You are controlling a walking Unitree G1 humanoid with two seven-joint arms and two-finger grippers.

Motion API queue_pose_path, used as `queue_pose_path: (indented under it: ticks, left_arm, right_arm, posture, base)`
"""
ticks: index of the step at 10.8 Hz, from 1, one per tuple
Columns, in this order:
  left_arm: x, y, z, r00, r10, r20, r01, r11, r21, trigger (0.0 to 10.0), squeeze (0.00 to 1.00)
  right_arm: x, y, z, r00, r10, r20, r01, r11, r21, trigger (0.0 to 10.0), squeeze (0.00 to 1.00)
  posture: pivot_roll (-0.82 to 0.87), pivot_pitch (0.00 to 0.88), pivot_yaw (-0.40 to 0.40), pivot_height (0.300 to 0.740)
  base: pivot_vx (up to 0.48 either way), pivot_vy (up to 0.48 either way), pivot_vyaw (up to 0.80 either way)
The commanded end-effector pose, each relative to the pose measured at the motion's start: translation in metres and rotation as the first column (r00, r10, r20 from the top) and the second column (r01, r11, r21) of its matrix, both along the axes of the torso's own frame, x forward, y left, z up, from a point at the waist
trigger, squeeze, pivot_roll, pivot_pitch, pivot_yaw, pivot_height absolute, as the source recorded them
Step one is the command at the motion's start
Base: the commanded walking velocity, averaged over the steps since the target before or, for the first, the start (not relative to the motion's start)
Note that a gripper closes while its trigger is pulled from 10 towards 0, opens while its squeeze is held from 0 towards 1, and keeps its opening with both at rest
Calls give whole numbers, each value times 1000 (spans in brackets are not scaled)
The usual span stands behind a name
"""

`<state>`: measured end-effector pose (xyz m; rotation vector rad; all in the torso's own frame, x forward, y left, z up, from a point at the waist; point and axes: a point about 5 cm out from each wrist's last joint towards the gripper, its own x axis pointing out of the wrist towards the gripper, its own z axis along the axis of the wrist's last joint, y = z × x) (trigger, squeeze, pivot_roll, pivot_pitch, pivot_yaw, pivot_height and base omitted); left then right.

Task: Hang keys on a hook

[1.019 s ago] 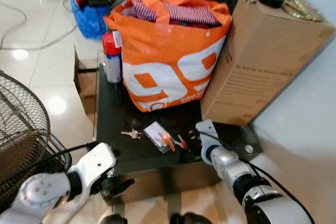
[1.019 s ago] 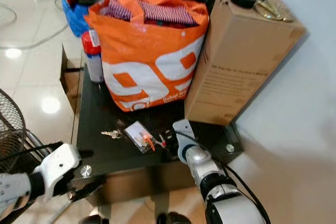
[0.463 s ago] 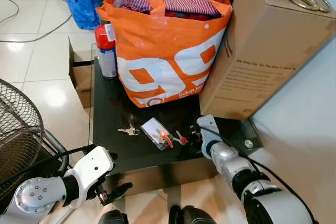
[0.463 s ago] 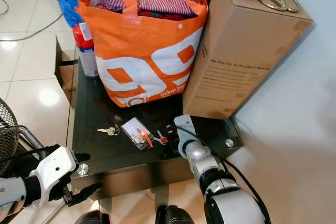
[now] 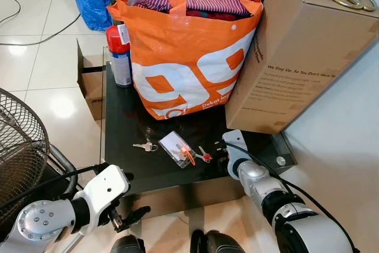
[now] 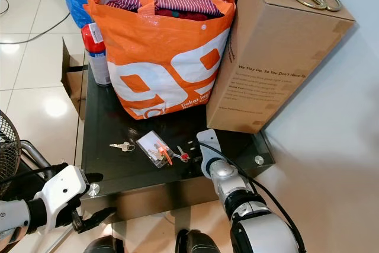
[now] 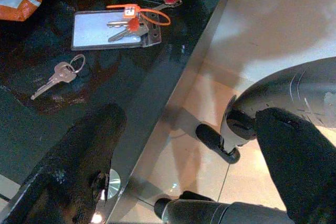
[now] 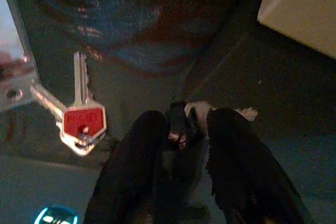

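Keys lie on the black glass table [image 5: 124,122]: a small silver key on a ring [image 5: 145,146], a clear card holder with keys and an orange tie [image 5: 176,148], and a red-headed key [image 5: 205,156]. My right gripper [image 5: 222,147] hovers over the table just right of the red-headed key [image 8: 83,120]. Its fingers [image 8: 142,145] are shut on a small black and white object [image 8: 181,123]. My left gripper [image 7: 189,166] hangs open in front of the table's front edge, and the silver key [image 7: 58,74] and card holder [image 7: 113,29] lie beyond it.
A full orange bag [image 5: 189,57] and a tall cardboard box [image 5: 296,57] with a tape roll and scissors on top crowd the back of the table. A spray can [image 5: 120,57] stands at its left. A fan cage [image 5: 18,164] is at my left, a wall at my right.
The camera has shifted, so the whole scene sits a little differently. My right gripper has stayed by the red-headed key. My left gripper has hardly moved.
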<state>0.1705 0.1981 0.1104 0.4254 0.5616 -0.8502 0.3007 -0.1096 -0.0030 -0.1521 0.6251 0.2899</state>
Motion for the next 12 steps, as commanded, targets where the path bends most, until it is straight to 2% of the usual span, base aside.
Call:
queue_pose_path:
  ticks: [1,8,12]
  left_arm:
    - [-3,-4,2,1000,-21,-5,21,1000,-9,10000,0]
    - [1,-5,2,1000,-25,-5,25,1000,-6,10000,0]
    - [9,-5,2,1000,-26,11,26,1000,2,10000,0]
  right_arm:
    - [-8,-8,-9,999,-13,-48,12,1000,-22,0,0]
    - [-8,-11,-10,997,-34,-66,33,999,-21,0,0]
    - [-4,-13,-6,997,-53,-51,52,999,-10,0,0]
  posture:
    - [156,148,-152,740]
    - [159,128,-146,740]
    - [157,103,-135,740]
  base:
    - [0,0,0]
    - [0,0,0]
    - [0,0,0]
